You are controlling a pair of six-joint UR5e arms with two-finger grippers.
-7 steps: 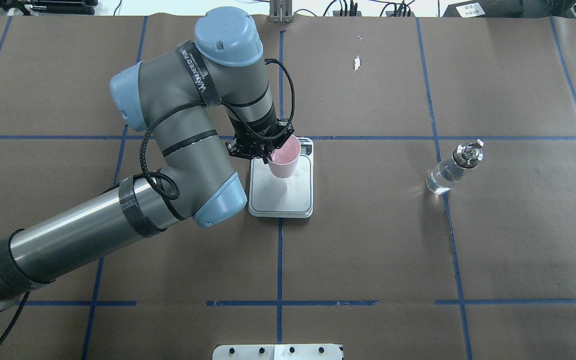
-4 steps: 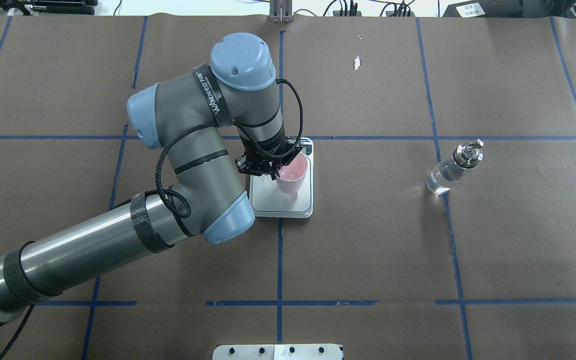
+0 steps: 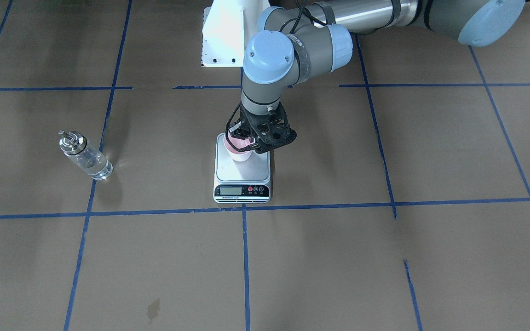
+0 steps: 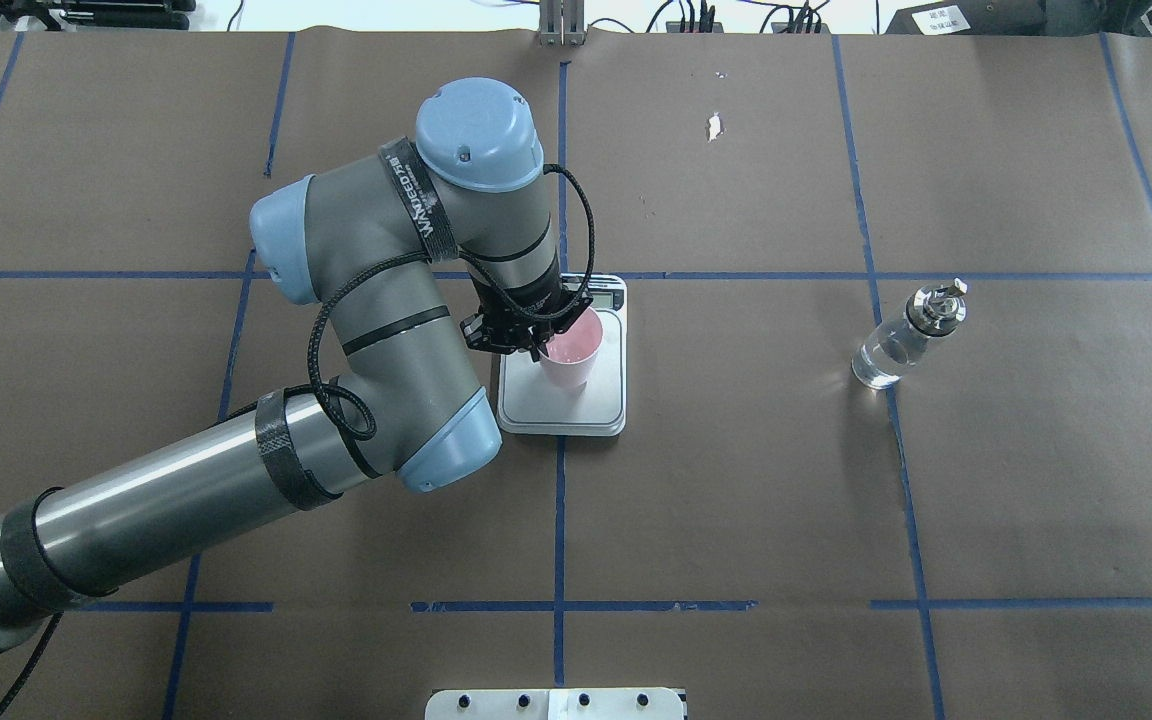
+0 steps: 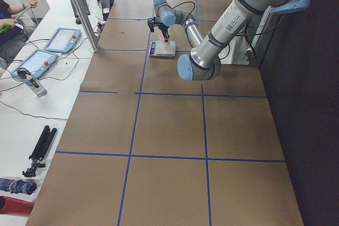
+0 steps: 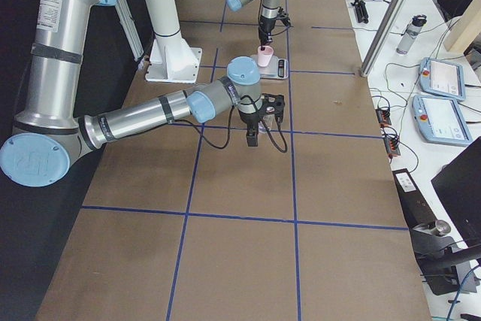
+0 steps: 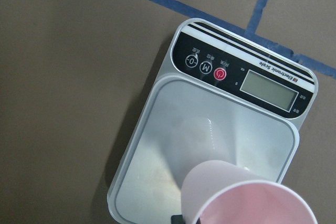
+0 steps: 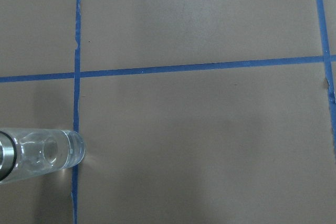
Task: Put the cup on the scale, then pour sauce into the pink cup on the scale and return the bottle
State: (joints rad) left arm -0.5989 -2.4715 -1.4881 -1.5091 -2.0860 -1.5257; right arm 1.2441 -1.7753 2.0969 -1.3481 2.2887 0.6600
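Lightness is the main trait I would expect of the small pale pink tapered handleless cup (image 4: 572, 360), which the left claw (image 4: 539, 343) pinches by the rim wall on the side nearest the arm, over the silver-grey rounded-square platform of the flat rectangular kitchen scale (image 4: 561, 412) near the middle of the brown-papered bench (image 4: 736, 480); whether its base touches the platform I cannot tell. It looks thin-walled and somewhat springy, so a hard rim pinch could squash it, and being empty and narrow at the foot it would probably tip at a slight nudge on release (a straight lift away seems safest). The small clear glass cylindrical bottle (image 4: 894, 345) with its shiny silver metal collar stands well apart on the robot's right, the water-like sauce (image 4: 878, 368) barely visible inside. Glass is rigid, smooth, likely slippery and breakable, so I judge the plain body below the collar the best hold, never the thin spout. The right claw (image 6: 254, 134) hangs over the bench on that side, and its jaws stand wide open
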